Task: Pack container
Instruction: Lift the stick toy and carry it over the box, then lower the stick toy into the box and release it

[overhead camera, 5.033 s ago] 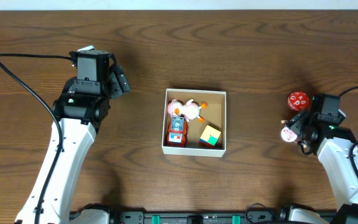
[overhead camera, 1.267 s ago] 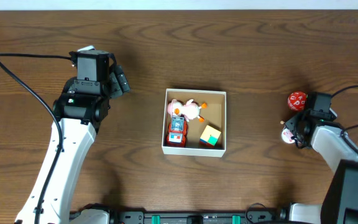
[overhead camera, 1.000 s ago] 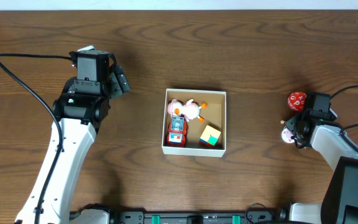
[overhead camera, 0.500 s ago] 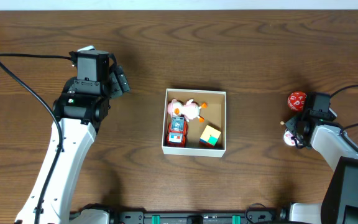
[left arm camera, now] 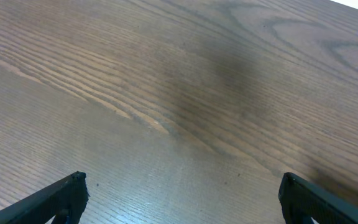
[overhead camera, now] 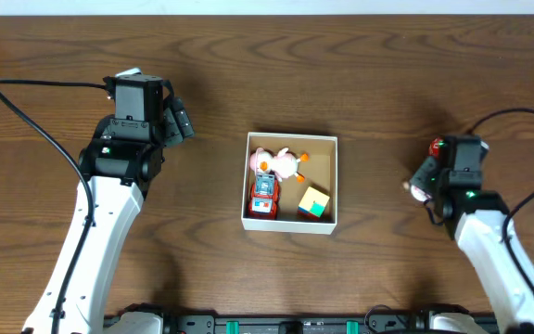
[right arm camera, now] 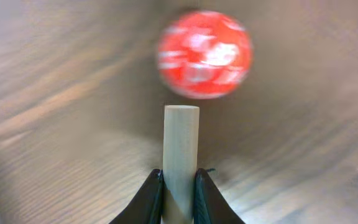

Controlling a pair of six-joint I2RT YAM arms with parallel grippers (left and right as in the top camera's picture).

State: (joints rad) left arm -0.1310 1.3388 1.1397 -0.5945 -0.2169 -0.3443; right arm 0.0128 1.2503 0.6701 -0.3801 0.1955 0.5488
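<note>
container [overhead camera: 290, 225] on table [overhead camera: 387, 74], wooden peg [right arm camera: 181, 137] in right gripper [right arm camera: 179, 184]

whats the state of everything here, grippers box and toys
left gripper: open, empty, over bare table
right gripper: shut on the wooden peg
wooden peg: clamped in the right gripper
red ball: loose, outside the container
container: no lid, partly filled
pig toy: in the container
red car: in the container
coloured cube: in the container

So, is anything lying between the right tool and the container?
No. In the overhead view only bare table separates the right tool, gripping a wooden peg toy, from the container. The red ball sits on the tool's far side.
</note>
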